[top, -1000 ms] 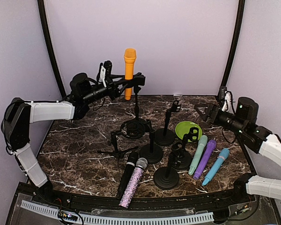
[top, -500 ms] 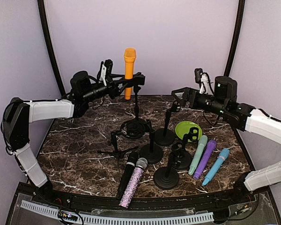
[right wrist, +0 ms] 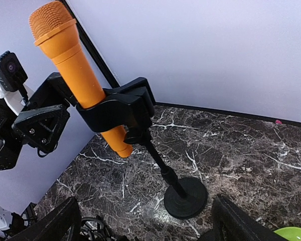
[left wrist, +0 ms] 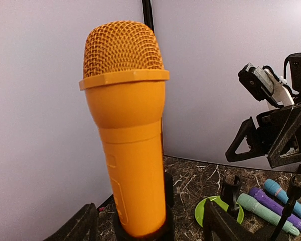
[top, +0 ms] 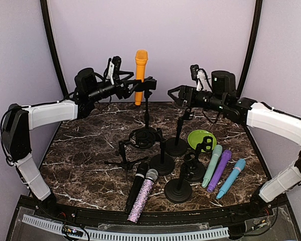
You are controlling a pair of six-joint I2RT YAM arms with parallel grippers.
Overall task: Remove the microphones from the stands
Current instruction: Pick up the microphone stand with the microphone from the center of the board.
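We see the orange microphone [top: 140, 70] upright in the clip [right wrist: 118, 108] of the tall stand [top: 146, 114], its lower end cut off in the left wrist view. The left gripper [top: 132, 88] brackets it with its fingers [left wrist: 80, 226] spread and clear of the body (only their stubs show at the frame's bottom edge). The right gripper [top: 176, 93] hangs just right of the clip, spread wide and empty, with its fingertips cropped in its own view too.
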